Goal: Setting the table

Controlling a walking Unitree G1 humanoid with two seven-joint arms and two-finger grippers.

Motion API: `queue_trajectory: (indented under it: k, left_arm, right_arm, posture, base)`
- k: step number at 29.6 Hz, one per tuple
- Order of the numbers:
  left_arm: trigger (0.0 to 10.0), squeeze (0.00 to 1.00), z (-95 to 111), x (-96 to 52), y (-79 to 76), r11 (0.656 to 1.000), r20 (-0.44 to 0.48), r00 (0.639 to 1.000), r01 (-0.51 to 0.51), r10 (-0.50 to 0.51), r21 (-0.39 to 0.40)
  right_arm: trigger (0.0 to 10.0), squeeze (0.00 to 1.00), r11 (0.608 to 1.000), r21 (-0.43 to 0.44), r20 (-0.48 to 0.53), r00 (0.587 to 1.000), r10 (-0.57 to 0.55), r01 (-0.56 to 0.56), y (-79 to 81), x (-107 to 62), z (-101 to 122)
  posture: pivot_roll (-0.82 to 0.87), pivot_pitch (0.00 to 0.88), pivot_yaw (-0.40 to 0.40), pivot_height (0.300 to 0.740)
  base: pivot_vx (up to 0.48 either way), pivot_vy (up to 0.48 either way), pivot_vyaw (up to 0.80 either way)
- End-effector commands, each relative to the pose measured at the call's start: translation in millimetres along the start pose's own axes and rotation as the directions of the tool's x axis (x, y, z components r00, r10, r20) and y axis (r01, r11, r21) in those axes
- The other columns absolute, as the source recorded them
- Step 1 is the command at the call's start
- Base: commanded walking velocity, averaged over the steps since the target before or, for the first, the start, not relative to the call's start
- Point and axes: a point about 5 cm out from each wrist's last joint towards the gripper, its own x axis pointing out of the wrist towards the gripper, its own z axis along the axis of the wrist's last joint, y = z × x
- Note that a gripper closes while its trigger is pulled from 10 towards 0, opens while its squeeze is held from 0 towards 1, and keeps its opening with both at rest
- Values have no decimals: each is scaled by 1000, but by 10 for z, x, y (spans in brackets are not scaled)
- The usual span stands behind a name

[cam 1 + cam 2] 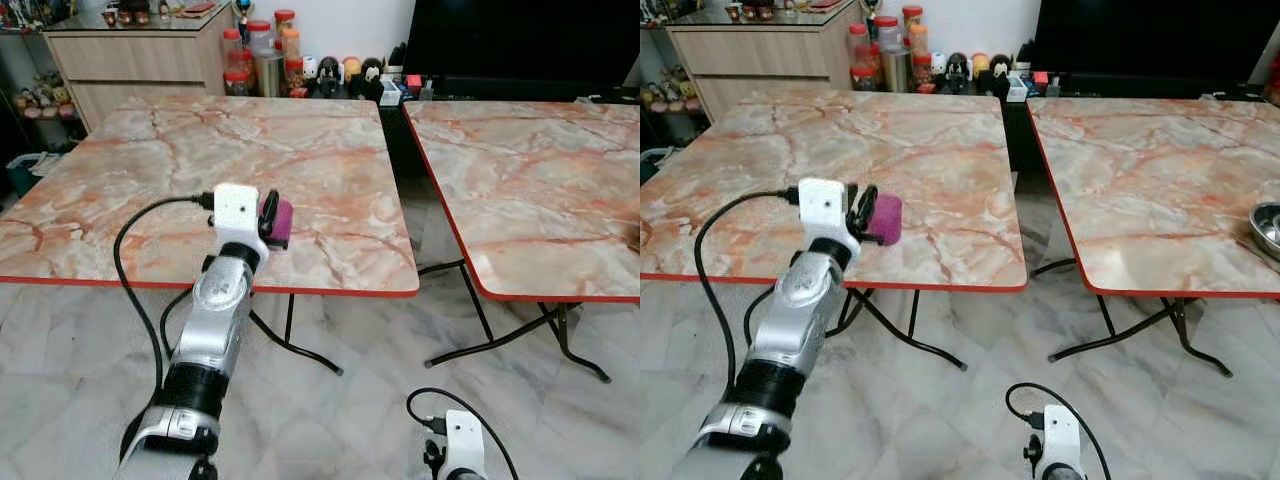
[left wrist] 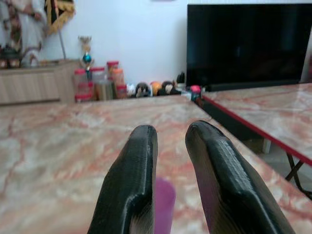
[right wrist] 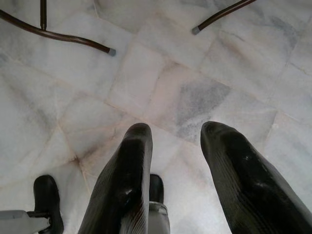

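A purple cup stands by the near edge of the left marble table. My left gripper is open and does not hold it. In the left wrist view the cup shows low between the two black fingers. A metal bowl rests at the right edge of the right marble table. My right arm hangs low by my side. Its gripper is open over the tiled floor, with nothing between the fingers.
A narrow gap separates the two red-edged tables, with folding metal legs beneath them. Behind them stand a wooden cabinet, several jars and figurines, and a dark TV.
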Motion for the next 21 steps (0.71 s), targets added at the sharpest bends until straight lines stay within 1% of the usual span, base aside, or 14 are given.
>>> queue_trajectory:
  k: [1,12,17,19,21]
  left_arm:
    - [10000,0,32,43,0,1000,16,1000,5,-5,-7]
    - [10000,0,75,70,54,1000,41,999,-18,19,-19]
    - [10000,0,96,84,67,999,53,998,-27,28,-22]
    - [10000,0,100,90,68,999,55,998,-27,28,-22]
    - [10000,0,104,93,69,999,58,998,-25,26,-20]
  right_arm:
    - [10000,0,1000,1,5,1000,-6,6,-9,4,20]
    - [10000,0,1000,-8,7,1000,0,0,-5,6,30]
    - [10000,0,999,-32,11,1000,8,-8,9,6,34]
    - [10000,0,999,-39,14,1000,17,-17,16,6,37]
    - [10000,0,999,-47,16,1000,21,-20,21,5,36]
  posture:
    - [74,0,-17,740]
    - [76,0,-20,740]
    - [77,0,-22,740]
    - [78,0,-23,740]
    - [76,0,-22,740]
  base:
    - [296,0,0]
    - [325,0,0]
    - [346,0,0]
    - [349,0,450]
    - [351,0,800]
